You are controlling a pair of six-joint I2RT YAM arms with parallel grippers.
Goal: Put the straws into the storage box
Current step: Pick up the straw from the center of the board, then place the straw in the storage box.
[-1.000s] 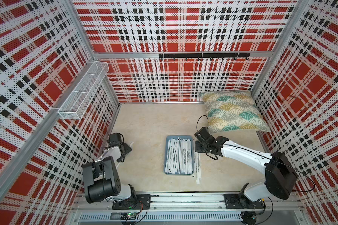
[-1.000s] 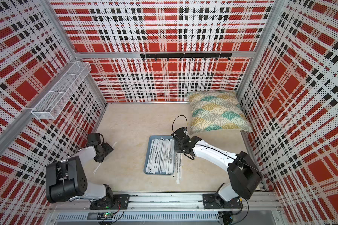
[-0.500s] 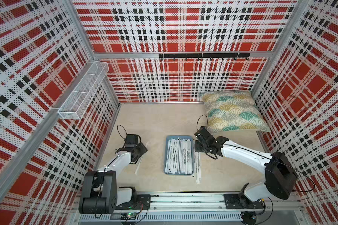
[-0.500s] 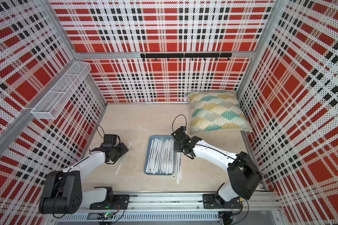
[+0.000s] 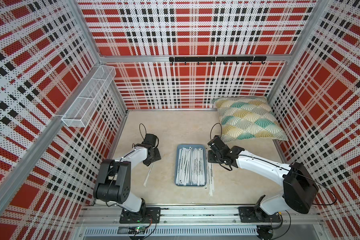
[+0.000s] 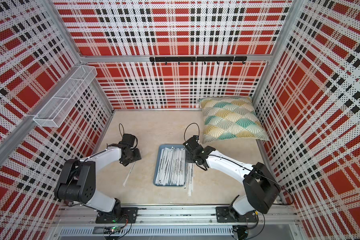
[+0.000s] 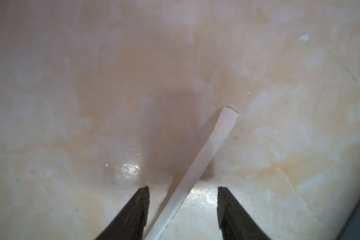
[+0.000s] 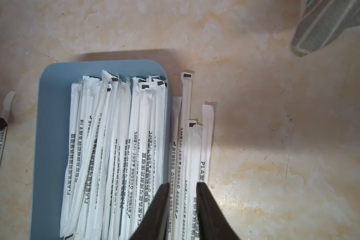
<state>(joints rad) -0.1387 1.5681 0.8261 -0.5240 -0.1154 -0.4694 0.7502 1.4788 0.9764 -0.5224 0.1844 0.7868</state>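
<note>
Left wrist view: looking down on one lone straw (image 7: 197, 164), flat on the pale bench (image 7: 71, 104). Lying right between the black fingertips (image 7: 142, 199) of the left pincer (image 7: 183, 188), touching neither one. Spread wide, gripping nothing.

Seen in both top views: slanted on the bench, well off to the left-arm side of the storage box (image 5: 190, 146), far end tucked under the left pincer.

Right wrist view: lots of the straws (image 8: 116, 145) packed side by side inside the blue storage box, lined up along its length, with a bare blue strip on the left-arm side. A few loose straws (image 8: 187, 145) outside, flat on the bench, just beside the box's long rim on the right-arm side. Right pincer (image 8: 182, 184) low over those loose straws, tips only a little apart, black print showing through the narrow gap. Nothing lifted. Hard to tell whether touching them.

Patterned pillow (image 5: 247, 119) in the far corner, past the right pincer, apart from the box.
</note>
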